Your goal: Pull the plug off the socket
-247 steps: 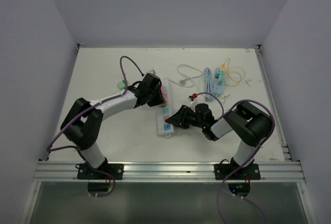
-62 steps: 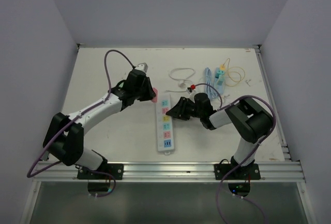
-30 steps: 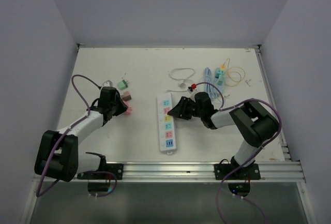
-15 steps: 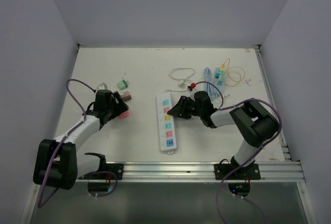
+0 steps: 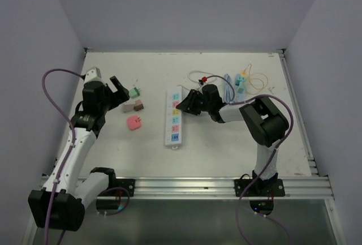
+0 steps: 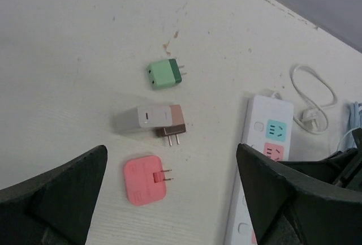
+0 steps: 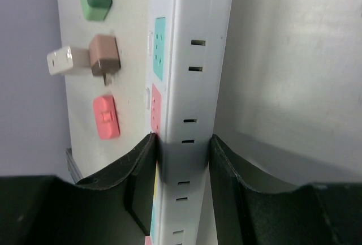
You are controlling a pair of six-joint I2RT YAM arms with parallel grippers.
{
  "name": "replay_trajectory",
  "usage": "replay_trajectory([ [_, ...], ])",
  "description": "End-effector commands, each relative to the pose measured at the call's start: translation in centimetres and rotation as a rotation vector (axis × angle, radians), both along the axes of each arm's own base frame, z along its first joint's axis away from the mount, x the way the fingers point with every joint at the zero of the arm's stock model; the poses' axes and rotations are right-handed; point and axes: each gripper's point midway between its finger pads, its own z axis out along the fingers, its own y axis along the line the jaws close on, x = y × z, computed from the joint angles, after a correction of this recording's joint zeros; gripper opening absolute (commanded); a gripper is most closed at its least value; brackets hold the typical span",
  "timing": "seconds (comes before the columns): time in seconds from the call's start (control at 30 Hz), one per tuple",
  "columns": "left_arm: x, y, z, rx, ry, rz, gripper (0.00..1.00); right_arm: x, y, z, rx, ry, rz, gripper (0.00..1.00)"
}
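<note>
The pink plug (image 5: 134, 122) lies flat on the table, prongs pointing at the strip, free of any socket; it also shows in the wrist views (image 6: 144, 180) (image 7: 106, 116). My left gripper (image 5: 121, 90) hangs open high above it (image 6: 171, 160), holding nothing. The white power strip (image 5: 173, 116) with coloured sockets lies right of the plug (image 6: 266, 126). My right gripper (image 5: 186, 104) is shut on the strip's upper part, both jaws pressed against its sides (image 7: 184, 149). The strip's side (image 7: 195, 86) fills that view.
A green plug (image 5: 134, 92) and a white-and-brown adapter (image 5: 134, 106) lie just behind the pink plug. A white cable loop (image 6: 311, 95) and a bundle of blue and yellow cables (image 5: 237, 84) sit at the back right.
My left gripper has opened, let go of the pink plug and risen away to the back left. The right gripper has carried the strip a little toward the back left.
</note>
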Motion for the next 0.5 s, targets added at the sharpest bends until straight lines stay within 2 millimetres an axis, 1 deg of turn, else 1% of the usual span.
replay_trajectory([
  [0.0, -1.5, 2.9, 1.8, 0.162, -0.024, 0.048, 1.0, 4.3, -1.6, -2.0, -0.068, 0.04, -0.148, 0.0],
  [0.03, -1.9, 3.7, 1.1, 0.194, -0.018, 0.084, 1.0, 6.0, -1.3, -1.6, -0.053, 0.03, -0.175, 0.0],
  [0.07, -2.2, 4.1, 0.9, 0.203, -0.02, 0.101, 1.0, 6.9, -1.1, -1.4, -0.049, 0.025, -0.186, 0.0],
  [0.1, -2.5, 4.3, 1.1, 0.207, -0.041, 0.111, 1.0, 7.8, -1.0, -1.2, -0.049, 0.018, -0.197, 0.0],
  [0.13, -2.7, 4.4, 0.2, 0.213, -0.042, 0.112, 1.0, 8.7, -1.0, -1.1, -0.051, 0.013, -0.211, 0.0],
  [0.17, -2.8, 4.5, 0.0, 0.215, -0.051, 0.118, 1.0, 10.3, -0.6, -1.0, -0.06, 0.008, -0.228, 0.0],
  [0.23, -2.9, 4.5, -0.2, 0.219, -0.055, 0.118, 1.0, 12.2, -0.5, -0.9, -0.063, -0.005, -0.253, 0.0],
  [0.27, -3.0, 4.6, -0.3, 0.222, -0.047, 0.118, 1.0, 13.8, -0.3, -0.6, -0.068, -0.023, -0.278, 0.0],
  [0.33, -2.9, 4.5, -0.1, 0.219, -0.061, 0.113, 1.0, 15.5, -0.6, -0.7, -0.075, -0.028, -0.317, 0.0],
  [0.37, -2.9, 4.4, 0.0, 0.22, -0.064, 0.111, 1.0, 17.1, -0.4, 0.5, -0.067, -0.056, -0.34, 0.0],
  [0.4, -2.9, 4.3, 0.0, 0.222, -0.065, 0.107, 1.0, 17.7, -0.5, -0.9, -0.084, -0.041, -0.351, 0.0],
  [0.43, -2.9, 4.3, 0.1, 0.224, -0.067, 0.106, 1.0, 18.5, -0.6, -0.7, -0.087, -0.046, -0.364, 0.05],
  [0.47, -2.9, 4.4, 0.1, 0.228, -0.066, 0.109, 1.0, 19.6, -0.4, 0.0, -0.086, -0.056, -0.373, 0.1],
])
